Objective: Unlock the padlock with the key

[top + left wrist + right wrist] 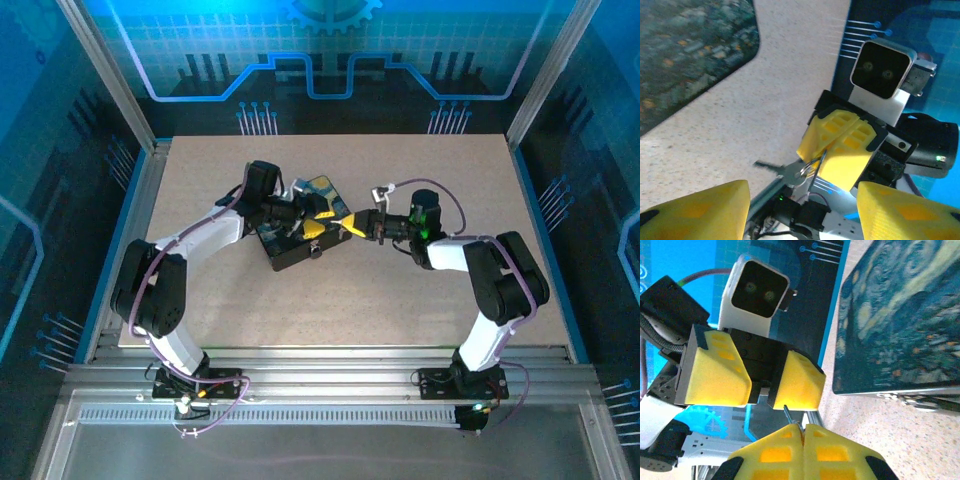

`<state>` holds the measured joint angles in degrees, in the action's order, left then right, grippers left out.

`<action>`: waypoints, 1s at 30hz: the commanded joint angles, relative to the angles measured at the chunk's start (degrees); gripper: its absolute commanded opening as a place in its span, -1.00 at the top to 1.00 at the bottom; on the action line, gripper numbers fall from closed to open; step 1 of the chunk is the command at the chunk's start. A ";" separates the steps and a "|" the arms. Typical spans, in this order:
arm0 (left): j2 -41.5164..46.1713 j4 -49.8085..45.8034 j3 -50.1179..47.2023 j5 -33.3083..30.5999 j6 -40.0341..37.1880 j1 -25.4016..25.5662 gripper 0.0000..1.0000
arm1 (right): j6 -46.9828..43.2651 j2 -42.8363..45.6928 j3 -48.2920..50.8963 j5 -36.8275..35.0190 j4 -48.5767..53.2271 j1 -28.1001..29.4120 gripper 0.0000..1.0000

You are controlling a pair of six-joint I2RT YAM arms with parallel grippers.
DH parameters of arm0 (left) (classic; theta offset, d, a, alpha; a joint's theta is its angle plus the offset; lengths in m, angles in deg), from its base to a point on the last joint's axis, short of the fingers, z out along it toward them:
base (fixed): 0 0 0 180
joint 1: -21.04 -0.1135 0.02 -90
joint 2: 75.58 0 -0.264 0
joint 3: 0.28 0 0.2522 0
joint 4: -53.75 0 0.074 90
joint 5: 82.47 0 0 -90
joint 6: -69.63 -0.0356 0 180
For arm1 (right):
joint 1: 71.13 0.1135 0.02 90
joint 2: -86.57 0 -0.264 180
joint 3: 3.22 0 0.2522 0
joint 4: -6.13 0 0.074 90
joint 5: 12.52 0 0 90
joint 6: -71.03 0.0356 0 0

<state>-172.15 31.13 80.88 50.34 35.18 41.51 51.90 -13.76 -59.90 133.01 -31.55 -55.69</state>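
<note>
Just beside both grippers, a paint-patterned box (900,325). Straight ahead of the right gripper (802,435), the left gripper (761,386), parted and empty. Right one pinched shut on the key (782,170), blade poking out beyond its fingertips toward the left gripper, apparently just short. Right arm nearer, then. No making out the padlock: hidden or too blurred.
</note>
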 commanded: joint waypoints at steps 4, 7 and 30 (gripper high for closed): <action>4.10 -17.45 1.42 -21.10 -7.73 4.80 -0.26 | -4.91 2.37 3.17 -3.17 5.30 -4.33 1.00; 3.97 -21.19 0.55 -32.93 -6.20 10.02 -0.28 | -8.44 4.20 4.19 -4.09 10.98 -6.89 1.00; -17.37 -26.82 13.07 -71.52 3.27 22.86 -0.37 | -19.80 12.36 5.80 -2.61 25.47 -13.14 1.00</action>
<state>-188.11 8.42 91.02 -14.47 37.21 63.98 34.05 -2.62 -55.09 129.10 -7.44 -67.84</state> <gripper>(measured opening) 0.688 0.065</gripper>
